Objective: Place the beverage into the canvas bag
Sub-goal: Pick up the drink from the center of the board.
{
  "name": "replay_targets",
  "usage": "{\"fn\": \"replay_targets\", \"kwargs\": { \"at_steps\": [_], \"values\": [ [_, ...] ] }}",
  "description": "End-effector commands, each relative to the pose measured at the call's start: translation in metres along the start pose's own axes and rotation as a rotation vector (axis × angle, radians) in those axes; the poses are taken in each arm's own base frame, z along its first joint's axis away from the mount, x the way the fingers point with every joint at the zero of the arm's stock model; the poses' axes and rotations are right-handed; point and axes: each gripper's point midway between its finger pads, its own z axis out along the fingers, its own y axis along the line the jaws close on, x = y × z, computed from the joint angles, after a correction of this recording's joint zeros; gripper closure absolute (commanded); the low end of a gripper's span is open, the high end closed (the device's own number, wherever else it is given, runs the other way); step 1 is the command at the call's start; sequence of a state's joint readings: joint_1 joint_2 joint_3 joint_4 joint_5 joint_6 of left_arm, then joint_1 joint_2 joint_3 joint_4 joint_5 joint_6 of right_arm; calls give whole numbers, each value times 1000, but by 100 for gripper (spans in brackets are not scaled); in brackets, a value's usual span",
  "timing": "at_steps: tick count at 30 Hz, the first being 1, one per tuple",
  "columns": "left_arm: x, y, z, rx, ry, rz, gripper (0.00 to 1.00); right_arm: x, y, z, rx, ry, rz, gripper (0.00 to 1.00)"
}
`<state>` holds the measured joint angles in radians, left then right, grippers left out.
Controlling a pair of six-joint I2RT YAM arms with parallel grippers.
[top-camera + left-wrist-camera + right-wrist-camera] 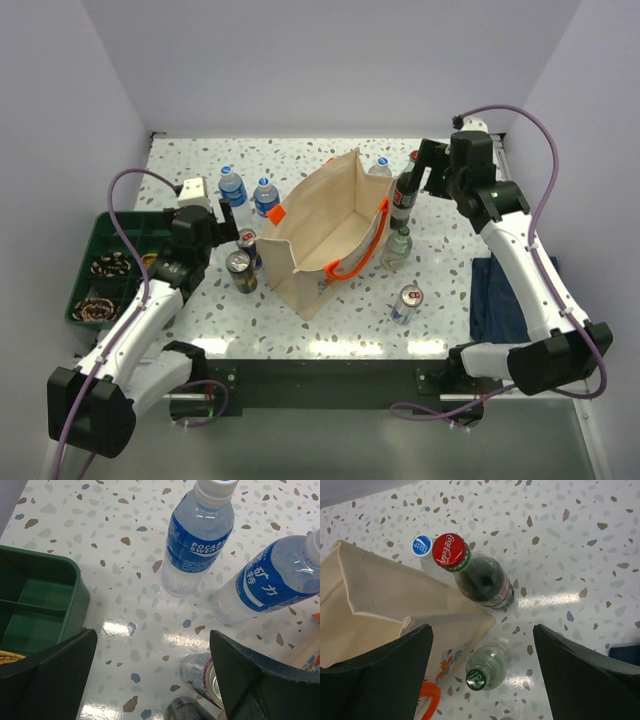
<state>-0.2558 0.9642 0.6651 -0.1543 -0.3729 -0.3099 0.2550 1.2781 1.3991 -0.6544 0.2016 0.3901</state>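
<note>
The canvas bag (325, 230) stands open mid-bench (300, 160) in the overhead view. Only the right wrist view reads the cola bottle's (481, 577) red cap, upright just beside the bag's corner, below the right jaws (wide apart, empty). The left jaws, fully spread, hold nothing near a Pocari Sweat bottle (197, 540).

We see a beige canvas bag (330, 215) with orange handles, a white table (450, 255) flecked grey, brown and blue, a dark green tray (120, 232), clear bottles (196, 535) with blue-and-white labels, a dark cola bottle (482, 577) with a red cap, and a navy cloth (497, 295).
</note>
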Motion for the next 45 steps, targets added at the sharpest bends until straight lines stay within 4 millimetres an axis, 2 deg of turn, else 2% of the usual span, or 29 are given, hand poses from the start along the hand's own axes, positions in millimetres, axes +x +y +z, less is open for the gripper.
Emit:
{"fn": "replay_targets", "kwargs": {
  "at_steps": [1, 13, 15, 16, 17, 18, 26, 36, 39, 40, 42, 43, 45],
  "values": [
    [-10, -4, -2, 22, -41, -4, 0, -21, 23, 1, -92, -44, 41, 15],
    [-9, -2, 1, 10, -36, 5, 0, -36, 29, 31, -89, -145, 19, 17],
    [-9, -2, 1, 8, -36, 6, 0, -35, 31, 37, -87, -143, 4, 19],
    [-9, -2, 1, 7, -36, 6, 0, -37, 32, 39, -89, -149, -1, 22],
    [-10, -2, 1, 7, -38, 6, 0, -37, 33, 40, -90, -147, -17, 31],
    [-10, -2, 1, 6, -38, 6, 0, -35, 32, 45, -80, -141, -27, 34],
    [-9, 1, 1, -9, -36, 9, 0, -34, 27, 61, -21, -135, -100, 39],
    [-9, 3, 1, -22, -36, 10, 0, -44, 37, 67, -5, -179, -136, 46],
    [-8, 4, 1, -27, -36, 11, 0, -45, 41, 67, -7, -181, -147, 52],
    [-8, 5, 1, -29, -35, 11, 0, -46, 43, 67, -10, -182, -151, 59],
    [-8, 5, 1, -28, -36, 11, 0, -45, 45, 68, -9, -176, -156, 65],
    [-7, 5, 1, -29, -35, 11, 0, -44, 45, 67, -10, -171, -157, 72],
    [-8, 5, 0, -29, -39, 8, 0, -43, 45, 67, -6, -167, -159, 77]
  ]
}}
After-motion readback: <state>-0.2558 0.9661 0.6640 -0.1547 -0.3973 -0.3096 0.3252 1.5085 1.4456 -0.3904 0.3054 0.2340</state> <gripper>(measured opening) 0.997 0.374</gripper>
